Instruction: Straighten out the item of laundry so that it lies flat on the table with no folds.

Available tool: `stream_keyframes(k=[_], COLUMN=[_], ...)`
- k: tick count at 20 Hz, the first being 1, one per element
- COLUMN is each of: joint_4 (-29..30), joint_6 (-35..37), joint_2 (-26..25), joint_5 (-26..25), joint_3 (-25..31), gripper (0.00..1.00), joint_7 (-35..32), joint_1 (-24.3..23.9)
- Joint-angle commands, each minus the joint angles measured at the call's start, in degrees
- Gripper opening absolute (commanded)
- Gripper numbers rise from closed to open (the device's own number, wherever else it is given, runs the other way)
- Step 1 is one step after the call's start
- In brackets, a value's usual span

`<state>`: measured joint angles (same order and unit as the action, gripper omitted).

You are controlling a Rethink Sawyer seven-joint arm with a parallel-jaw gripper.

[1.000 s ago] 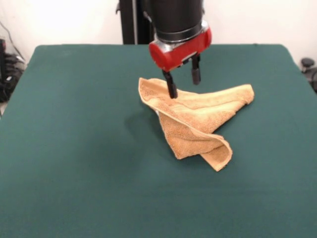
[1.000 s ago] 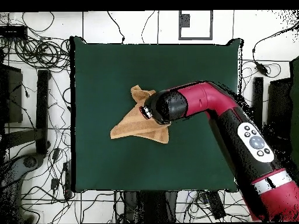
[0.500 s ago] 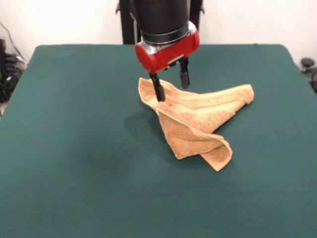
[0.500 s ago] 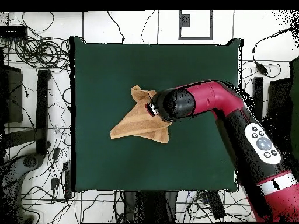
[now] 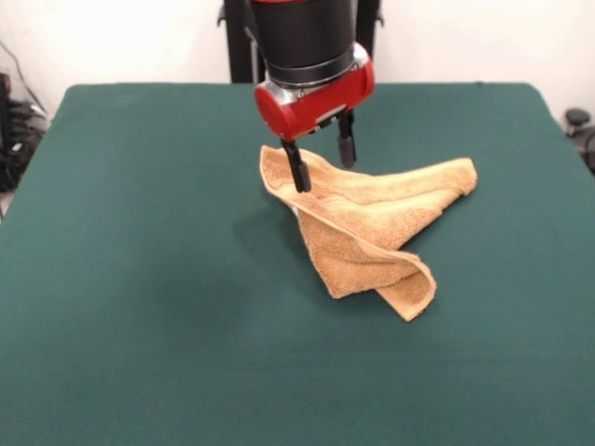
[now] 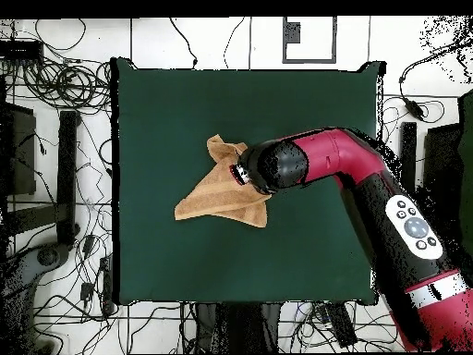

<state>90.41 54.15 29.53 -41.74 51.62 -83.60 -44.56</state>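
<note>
I see the gripper point(image 5: 321, 163) spread open over the far corner of the folded towel point(image 5: 372, 228) mid-table point(image 5: 139, 279), seemingly touching, so closing may pinch both layers

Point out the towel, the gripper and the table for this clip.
towel point(image 5: 372, 228): front view, middle of the folded cloth.
gripper point(image 5: 322, 161): front view, midway between the open fingers' tips.
table point(image 5: 139, 279): front view, bare green surface.

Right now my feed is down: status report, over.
Gripper open, over towel's corner. Towel folded, crumpled, mid-table. Nothing in the way.
</note>
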Motion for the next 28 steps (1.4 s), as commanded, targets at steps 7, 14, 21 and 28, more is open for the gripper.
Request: stream_keyframes(k=[7,14,21,28], joint_4=[0.0,2.2,3.8,5.1], joint_6=[8.5,10.7,7.7,4.8], joint_2=[-2.2,2.8,4.1,4.8], joint_5=[-1.0,0.4,-1.1,-2.4], joint_3=[-4.2,-4.6,-5.4,-7.3], gripper=[1.00,1.00,1.00,1.00], joint_7=[10.7,6.7,4.5,2.3], joint_1=[4.4,4.9,5.6,6.1])
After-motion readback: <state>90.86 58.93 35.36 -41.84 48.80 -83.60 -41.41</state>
